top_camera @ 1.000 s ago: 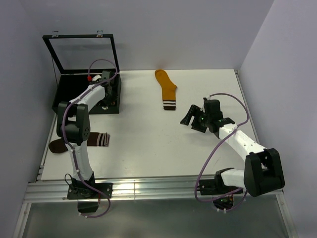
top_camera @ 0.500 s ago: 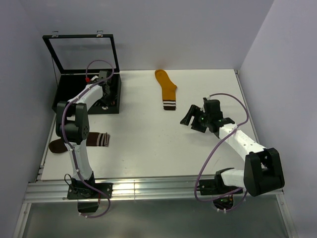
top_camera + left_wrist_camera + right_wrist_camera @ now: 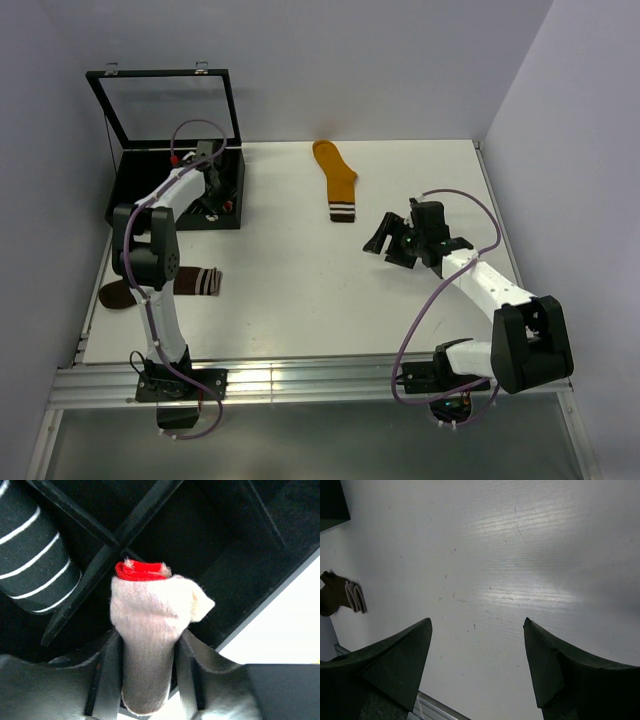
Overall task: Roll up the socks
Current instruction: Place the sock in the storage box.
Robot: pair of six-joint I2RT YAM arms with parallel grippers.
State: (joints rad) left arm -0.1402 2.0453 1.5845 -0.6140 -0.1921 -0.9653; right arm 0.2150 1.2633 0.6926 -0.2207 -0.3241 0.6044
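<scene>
My left gripper (image 3: 212, 188) reaches into the black divided box (image 3: 128, 178) and is opening around the rolled beige sock (image 3: 147, 625), whose red-white end (image 3: 142, 570) points into a compartment. A rolled dark teal sock with white stripes lies in the neighbouring compartment. The mustard sock (image 3: 337, 180) lies flat at the back middle of the table. The brown stripe-cuffed sock (image 3: 150, 288) lies flat at the front left and also shows in the right wrist view (image 3: 340, 596). My right gripper (image 3: 392, 243) is open and empty above bare table (image 3: 477, 622).
The box's lid (image 3: 165, 105) stands open against the back wall. Black dividers (image 3: 95, 565) cross the box's inside. Walls close the table at the back and both sides. A metal rail (image 3: 300, 380) runs along the near edge.
My left wrist has shifted slightly left and deeper over the box with the beige sock in it. The right arm has not moved.
</scene>
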